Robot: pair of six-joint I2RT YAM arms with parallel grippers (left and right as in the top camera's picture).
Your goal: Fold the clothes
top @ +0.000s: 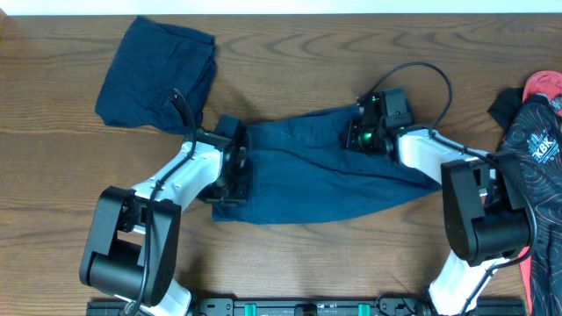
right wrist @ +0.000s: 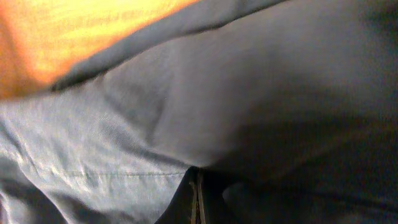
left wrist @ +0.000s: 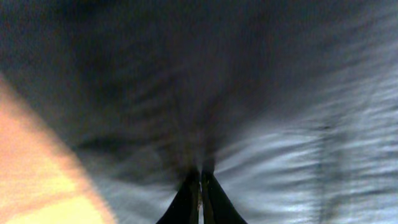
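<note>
While spread across the desk (top: 351, 53), navy shorts (top: 307, 180): left edge clamped in left end effector (top: 235, 164), upper right part clamped in right end effector (top: 360, 137). Second item, folded navy bundle (top: 154, 75), well apart, upper left.

- Finding: a robot test bench in a lab-type workspace.
- Wood-grain table (top: 290, 79) is the only work surface.
- A black mounting rail (top: 307, 307) on the table's near edge carries the left arm (top: 167, 189) and right arm (top: 439, 154), with an exposed cable (top: 435, 68).
- Navy garment (top: 307, 175) at table centre; patterned clothes heap (top: 536, 140) at its right edge.
</note>
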